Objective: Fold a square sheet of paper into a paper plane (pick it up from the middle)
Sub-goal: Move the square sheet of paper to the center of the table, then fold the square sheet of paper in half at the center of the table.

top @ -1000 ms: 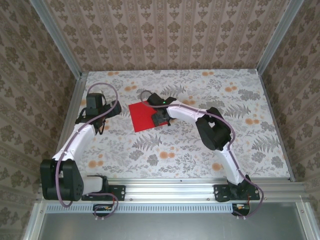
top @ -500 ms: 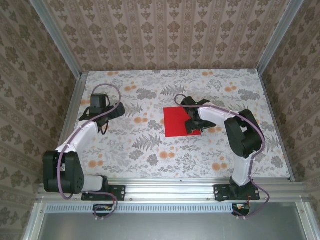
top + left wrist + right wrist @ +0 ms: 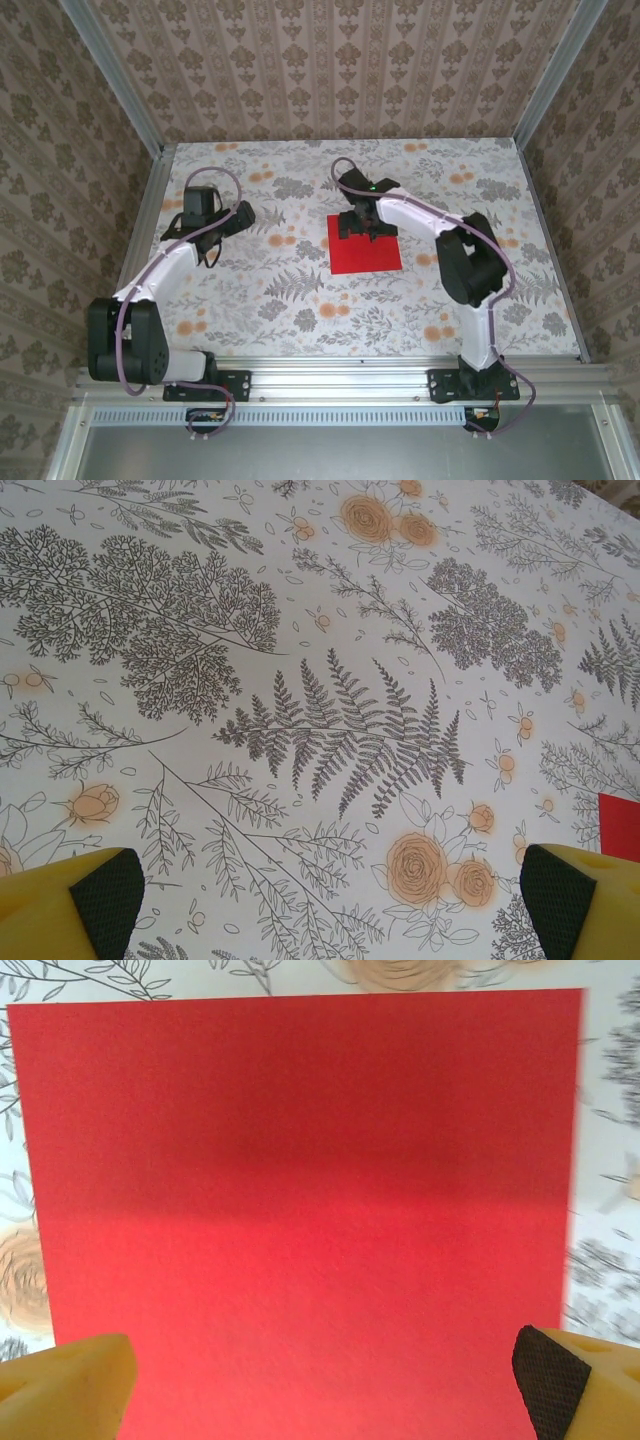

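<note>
A: jaws?
B: both sets wide apart, right gripper (image 3: 320, 1380) and left gripper (image 3: 320, 890), nothing held.
A: paper?
B: square sheet of paper (image 3: 365, 255) lay flat, uncreased, plain bright red, directly under right gripper. left gripper sat well apart.

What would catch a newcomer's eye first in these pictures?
The bright red square sheet of paper lies flat on the floral table, right of centre. The right gripper sits open over its far edge; the left gripper hangs open over bare table to the left.
</note>
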